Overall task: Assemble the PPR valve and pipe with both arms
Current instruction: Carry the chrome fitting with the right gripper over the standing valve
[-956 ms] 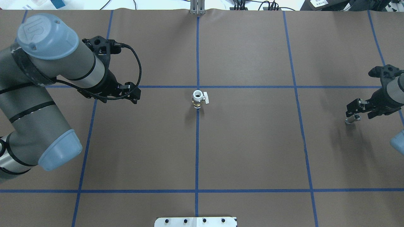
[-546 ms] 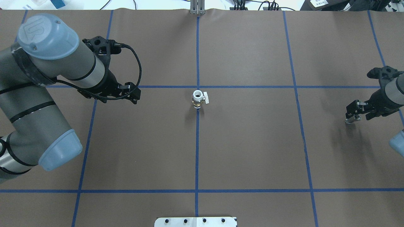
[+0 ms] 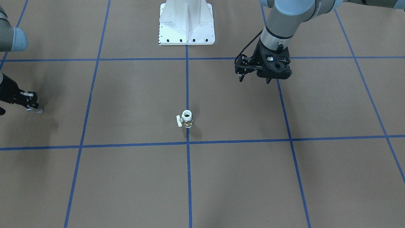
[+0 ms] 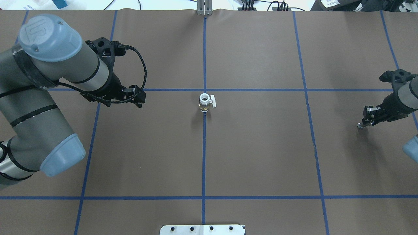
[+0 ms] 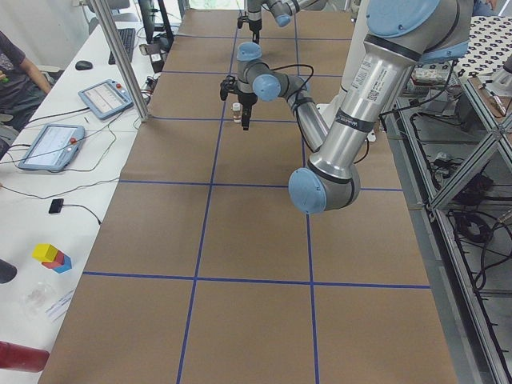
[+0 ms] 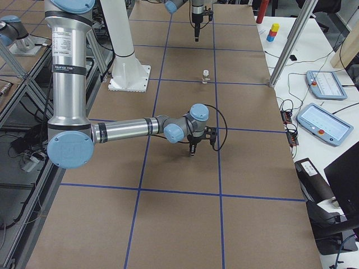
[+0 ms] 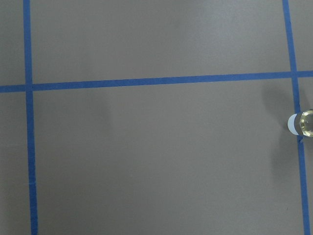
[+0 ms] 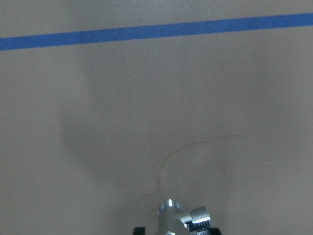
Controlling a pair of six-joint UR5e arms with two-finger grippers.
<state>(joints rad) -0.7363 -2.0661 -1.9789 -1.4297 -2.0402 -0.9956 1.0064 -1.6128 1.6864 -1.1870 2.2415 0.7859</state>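
PPR valve (image 3: 186, 118) stands upright on the desk's (image 3: 126, 177) centre tape line in the front view, the left claw (image 3: 254, 79) well off with fingers spread. Overhead, the right claw (image 4: 365, 120) sits at the far right edge, closing on the pipe (image 4: 359, 125). The right wrist view shows that pipe between its fingertips.

A robotics lab: two grey jointed arms (image 4: 49, 81) stand at a bench (image 4: 261, 147) papered brown and gridded in blue tape (image 4: 204, 163), a white bolted pedestal (image 3: 186, 22) on it. Alongside runs a white desk (image 5: 24, 204) with touchscreen pendants (image 5: 50, 146) (cables trailing) and aluminium posts (image 5: 120, 60).
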